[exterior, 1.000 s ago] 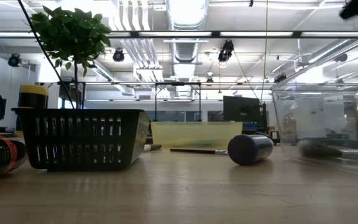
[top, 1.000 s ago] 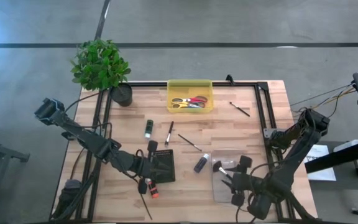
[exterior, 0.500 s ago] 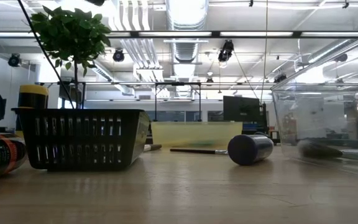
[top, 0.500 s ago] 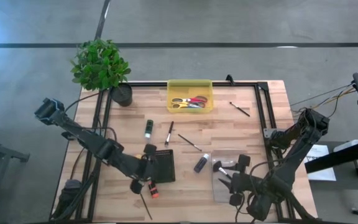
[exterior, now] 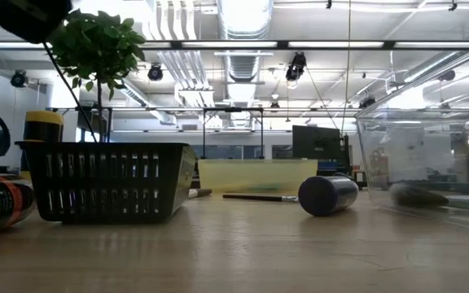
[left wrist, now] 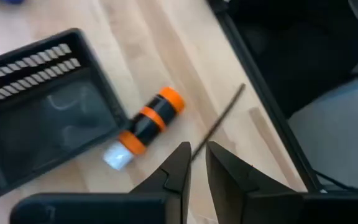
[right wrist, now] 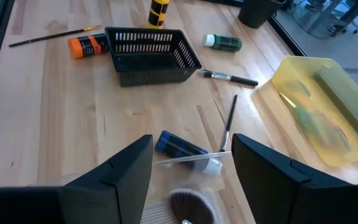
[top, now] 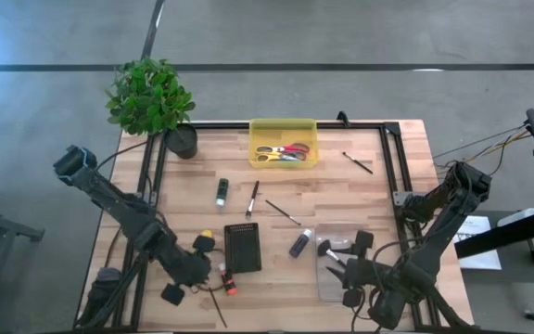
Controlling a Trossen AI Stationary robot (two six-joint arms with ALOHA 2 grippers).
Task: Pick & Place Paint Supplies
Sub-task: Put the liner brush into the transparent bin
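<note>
My left gripper (top: 185, 278) hovers slightly open near the table's near-left part, above the orange tube (left wrist: 148, 121) and a thin dark brush (left wrist: 219, 121) lying flat beside the black basket (top: 242, 249). A yellow tube (top: 204, 243) stands upright left of the basket. The green tube (top: 222, 192), two thin brushes (top: 251, 199) and the purple tube (top: 298, 244) lie on the table's middle. My right gripper (right wrist: 191, 155) is open over the clear container (top: 341, 264), where a soft-headed brush (right wrist: 191, 205) lies.
A yellow tray (top: 284, 144) holding scissors sits at the far edge, with another thin brush (top: 358, 162) to its right. A potted plant (top: 151, 97) stands at the far-left corner. Black frame rails run along the table's left and right sides.
My left gripper has drawn away from the basket's left side toward the table's near-left corner. The upright yellow tube, hidden under it before, now shows. The right arm has kept still.
</note>
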